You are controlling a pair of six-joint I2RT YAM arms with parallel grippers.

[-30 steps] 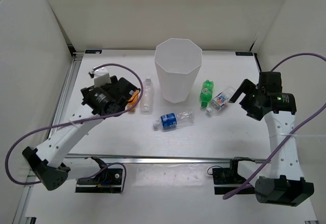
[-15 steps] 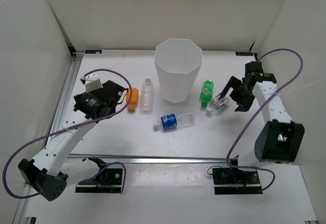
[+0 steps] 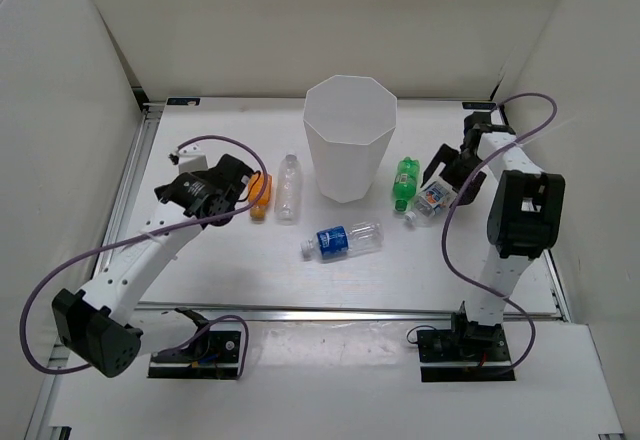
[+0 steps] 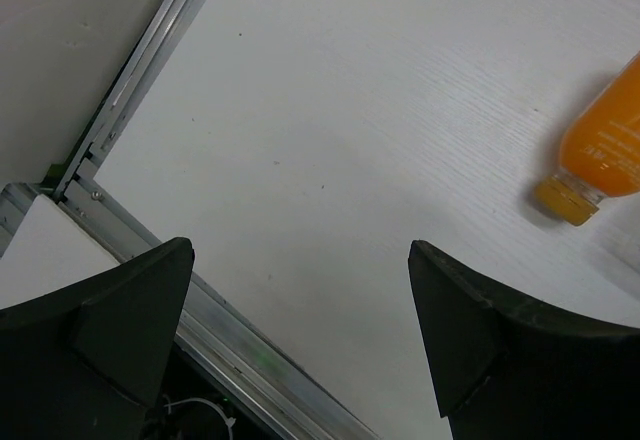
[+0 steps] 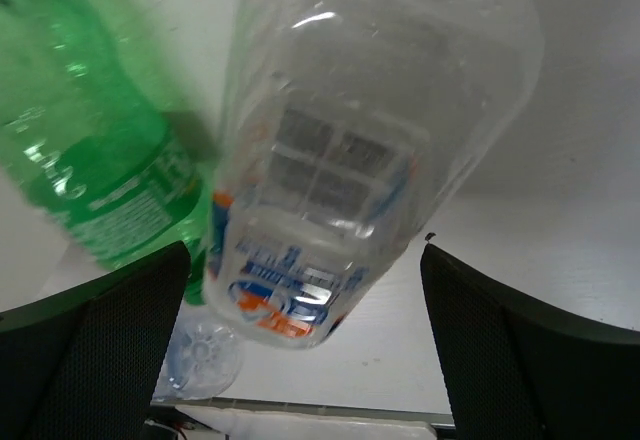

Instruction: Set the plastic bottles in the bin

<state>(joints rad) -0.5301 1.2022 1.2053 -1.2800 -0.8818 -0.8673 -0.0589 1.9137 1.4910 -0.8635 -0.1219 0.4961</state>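
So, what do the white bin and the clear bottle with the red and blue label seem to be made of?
The bin looks like matte white plastic: flat facets, no glare. The labelled bottle appears to be thin glossy clear plastic: the table shows through it, with bright highlights.

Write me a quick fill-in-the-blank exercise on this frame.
The left gripper is ___, the orange bottle outside its fingers.
The clear labelled bottle lies ___ the fingers of the open right gripper, beside the green bottle.
The bin stands ___.
Missing: open, between, upright.
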